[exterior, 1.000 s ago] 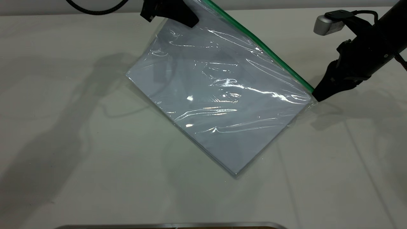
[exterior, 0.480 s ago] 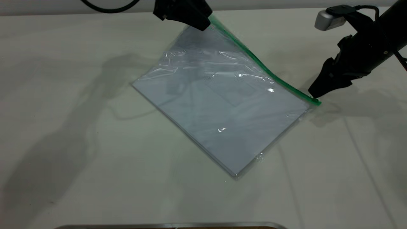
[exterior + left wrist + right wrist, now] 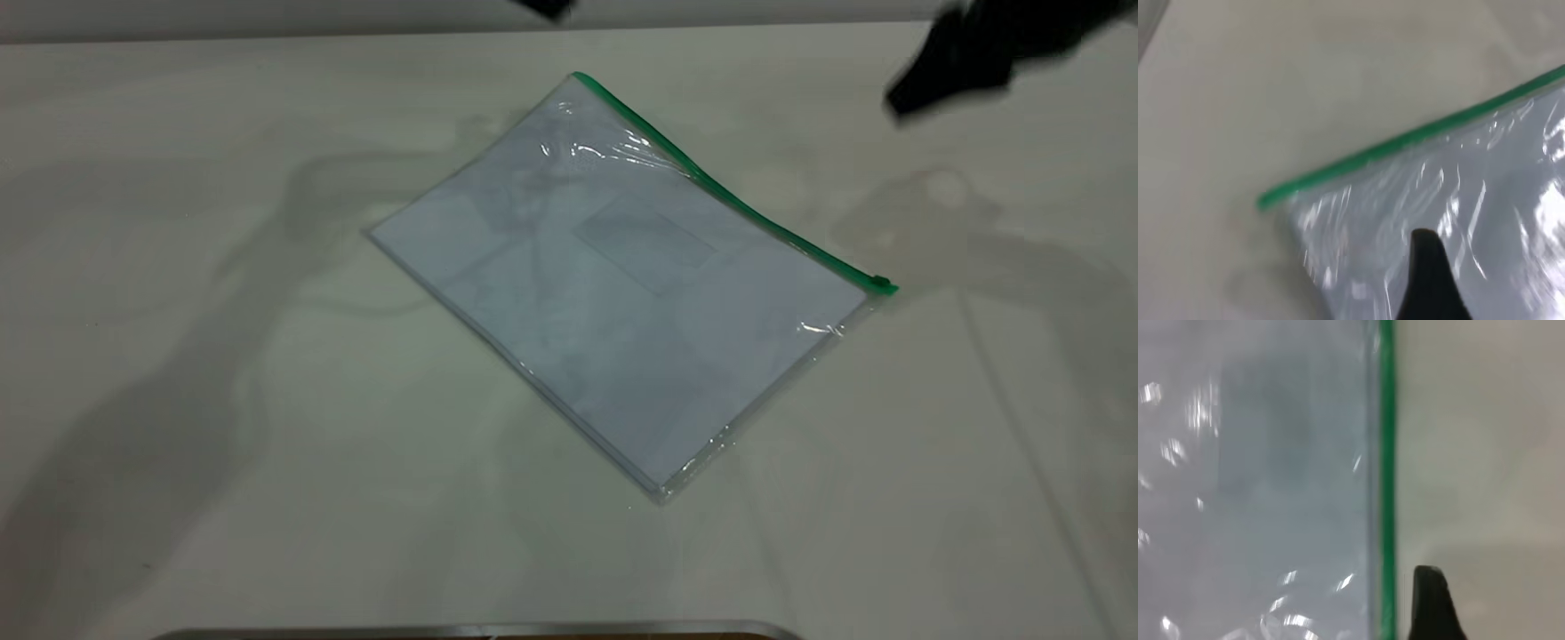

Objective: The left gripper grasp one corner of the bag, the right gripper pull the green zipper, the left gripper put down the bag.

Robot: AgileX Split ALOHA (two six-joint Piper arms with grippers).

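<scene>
The bag (image 3: 622, 284), a flat clear crinkled plastic pouch with white sheets inside, lies flat on the pale table (image 3: 222, 444), free of both arms. Its thin green zipper (image 3: 738, 209) runs along the far edge. The left end effector (image 3: 547, 7) is cut off at the top, the right end effector (image 3: 947, 76) is blurred; for both I cannot tell if the fingers are apart.
</scene>
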